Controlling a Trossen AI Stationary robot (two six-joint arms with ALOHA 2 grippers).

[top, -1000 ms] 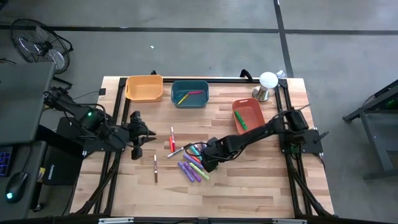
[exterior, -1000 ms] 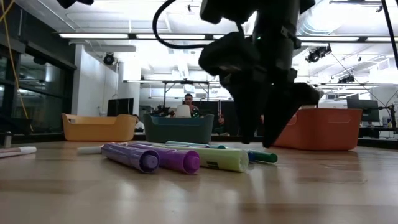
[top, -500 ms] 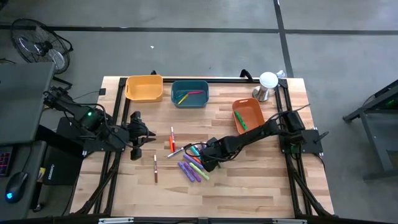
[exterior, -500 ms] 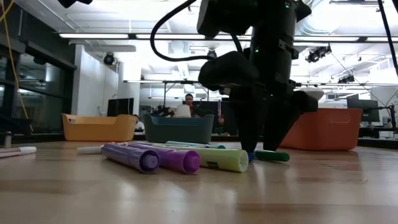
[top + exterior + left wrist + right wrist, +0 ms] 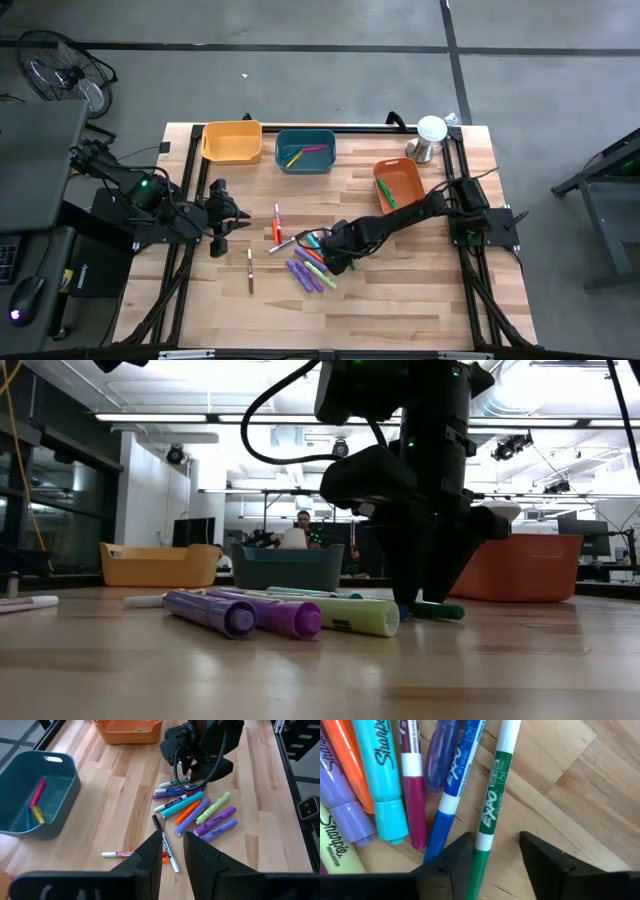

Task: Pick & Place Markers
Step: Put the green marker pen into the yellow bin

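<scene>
Right gripper (image 5: pixel 492 855) is down on the table (image 5: pixel 400 300) at the markers (image 5: pixel 310 262) pile, fingers spread either side of a green marker (image 5: pixel 492 805), not yet clamped. Left gripper (image 5: pixel 172 852) hovers at the left side, fingers narrowly parted, holding nothing.

Grey concrete floor (image 5: pixel 330 25), a fan (image 5: pixel 55 68), bright ceiling lights (image 5: pixel 170 418).

"EXPO" runs along the barrel of the green marker (image 5: pixel 492 800) and again, partly cut off, along the blue marker (image 5: pixel 462 757) just beside it. "Sharpie" stands on the teal highlighter (image 5: pixel 377 770), and the yellow and purple highlighters also carry "Sharpie". Print on the other markers is too small to read.
</scene>
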